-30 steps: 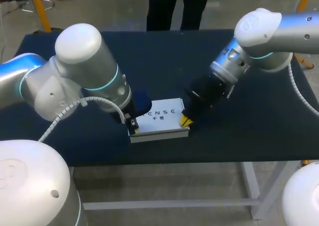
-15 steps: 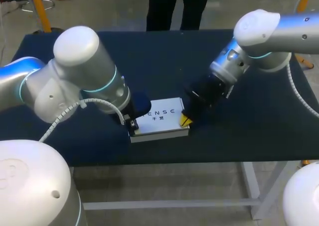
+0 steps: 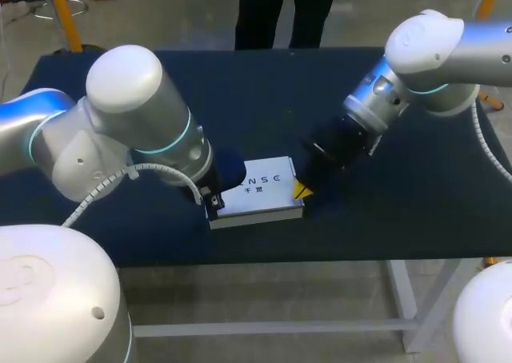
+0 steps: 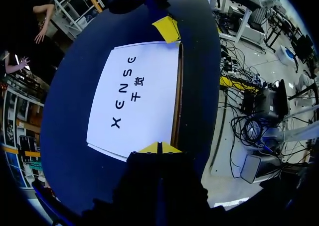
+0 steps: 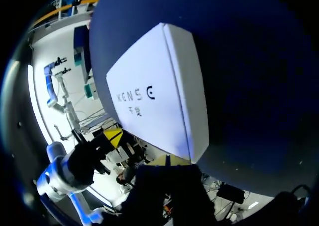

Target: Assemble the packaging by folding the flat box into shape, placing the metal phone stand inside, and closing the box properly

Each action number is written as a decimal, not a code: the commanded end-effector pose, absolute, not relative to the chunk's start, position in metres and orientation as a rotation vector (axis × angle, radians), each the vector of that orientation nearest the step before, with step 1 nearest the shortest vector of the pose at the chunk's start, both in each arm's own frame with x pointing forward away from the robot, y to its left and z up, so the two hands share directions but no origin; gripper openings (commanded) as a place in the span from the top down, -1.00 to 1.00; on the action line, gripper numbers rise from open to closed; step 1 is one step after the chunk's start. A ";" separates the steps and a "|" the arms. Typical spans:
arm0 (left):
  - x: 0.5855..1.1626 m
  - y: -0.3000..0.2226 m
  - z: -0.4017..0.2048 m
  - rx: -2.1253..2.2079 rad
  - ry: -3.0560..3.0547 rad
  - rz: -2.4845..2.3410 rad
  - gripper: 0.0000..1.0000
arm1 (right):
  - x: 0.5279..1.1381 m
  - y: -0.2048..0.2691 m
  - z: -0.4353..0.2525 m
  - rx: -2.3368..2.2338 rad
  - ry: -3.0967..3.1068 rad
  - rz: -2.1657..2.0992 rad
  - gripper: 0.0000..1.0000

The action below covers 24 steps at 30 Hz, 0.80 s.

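My left gripper has its two yellow tips drawn together with nothing between them. They sit right at the near short end of the white box, which stretches straight ahead of them. The box lies flat on the dark blue table, lid down and printed face up. My right gripper is also drawn together and empty. It sits at the opposite short end, with the box reaching ahead of it too. So the box lies between my two pairs of jaws. I cannot tell whether either pair of tips actually presses on the cardboard.
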<state>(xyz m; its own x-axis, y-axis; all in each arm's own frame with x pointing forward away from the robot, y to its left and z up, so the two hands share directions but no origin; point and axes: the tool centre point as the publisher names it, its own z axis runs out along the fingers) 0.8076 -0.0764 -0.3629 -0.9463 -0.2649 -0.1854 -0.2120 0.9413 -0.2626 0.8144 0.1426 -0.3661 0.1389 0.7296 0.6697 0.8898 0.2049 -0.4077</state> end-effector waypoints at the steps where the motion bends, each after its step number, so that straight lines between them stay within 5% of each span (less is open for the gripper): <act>1: 0.821 -0.082 -0.377 -0.364 2.910 -0.352 1.00 | 0.822 0.144 -0.377 -1.540 -1.609 -0.212 1.00; 13: 0.815 -0.085 -0.355 -0.392 2.893 -0.332 1.00 | 0.817 0.131 -0.355 -1.506 -1.614 -0.317 1.00; 14: 0.813 -0.086 -0.348 -0.394 2.887 -0.335 0.69 | 0.817 0.128 -0.348 -1.501 -1.624 -0.342 1.00; 15: 0.811 -0.088 -0.342 -0.400 2.877 -0.337 0.18 | 0.816 0.126 -0.341 -1.494 -1.636 -0.367 1.00; 16: 0.809 -0.090 -0.337 -0.417 2.869 -0.333 -0.56 | 0.816 0.123 -0.336 -1.489 -1.645 -0.390 1.00; 17: 0.807 -0.092 -0.332 -0.432 2.866 -0.335 -0.98 | 0.817 0.120 -0.332 -1.488 -1.653 -0.411 1.00; 20: 0.799 -0.098 -0.320 -0.508 2.869 -0.325 -1.00 | 0.822 0.111 -0.319 -1.468 -1.708 -0.482 0.73; 22: 0.795 -0.103 -0.316 -0.579 2.878 -0.315 -1.00 | 0.823 0.103 -0.311 -1.431 -1.758 -0.531 0.35; 24: 0.790 -0.107 -0.311 -0.667 2.885 -0.299 -1.00 | 0.825 0.095 -0.303 -1.418 -1.802 -0.591 -0.25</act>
